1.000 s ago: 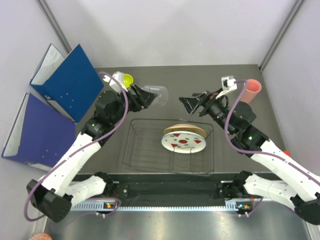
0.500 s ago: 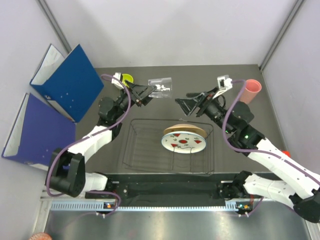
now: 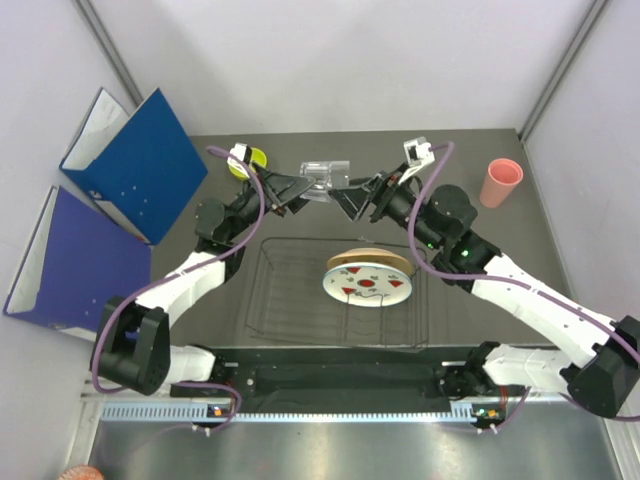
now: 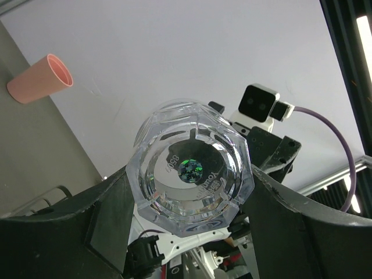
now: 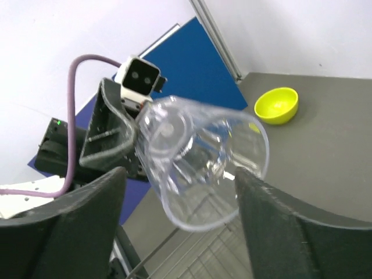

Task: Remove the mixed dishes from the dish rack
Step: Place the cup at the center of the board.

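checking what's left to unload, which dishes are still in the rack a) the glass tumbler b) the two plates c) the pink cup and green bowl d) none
b, only the white plate and orange-tan plate stand in the dish rack; the pink cup and green bowl are on the table, the glass tumbler in the air

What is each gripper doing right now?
Left gripper: closed on the clear glass tumbler.
Right gripper: open, its fingers either side of the same tumbler's open end, not gripping yet.
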Controlling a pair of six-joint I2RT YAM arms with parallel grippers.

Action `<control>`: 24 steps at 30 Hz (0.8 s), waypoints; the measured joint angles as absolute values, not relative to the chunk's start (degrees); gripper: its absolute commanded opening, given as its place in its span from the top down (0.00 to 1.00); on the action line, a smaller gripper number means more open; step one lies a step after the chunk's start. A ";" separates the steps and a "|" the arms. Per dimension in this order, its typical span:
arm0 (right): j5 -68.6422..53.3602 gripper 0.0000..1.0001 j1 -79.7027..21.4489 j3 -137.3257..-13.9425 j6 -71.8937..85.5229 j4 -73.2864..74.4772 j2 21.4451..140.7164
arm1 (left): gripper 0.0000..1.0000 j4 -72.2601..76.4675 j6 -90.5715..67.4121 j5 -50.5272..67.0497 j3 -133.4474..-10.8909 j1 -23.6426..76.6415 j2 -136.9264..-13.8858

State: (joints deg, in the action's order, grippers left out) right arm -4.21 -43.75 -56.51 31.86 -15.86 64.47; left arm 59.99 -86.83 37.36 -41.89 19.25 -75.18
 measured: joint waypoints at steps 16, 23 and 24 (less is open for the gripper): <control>-5.98 1.00 -43.77 -59.48 32.77 -16.14 65.93 | 0.02 53.63 -82.67 39.29 -45.30 19.09 -75.29; 0.12 1.00 -28.47 -68.64 29.36 3.31 63.90 | 0.01 35.33 -72.71 36.42 -49.54 11.81 -71.70; 1.54 1.00 -26.28 -70.74 29.30 6.22 64.23 | 0.01 31.90 -70.72 34.74 -49.56 10.96 -70.63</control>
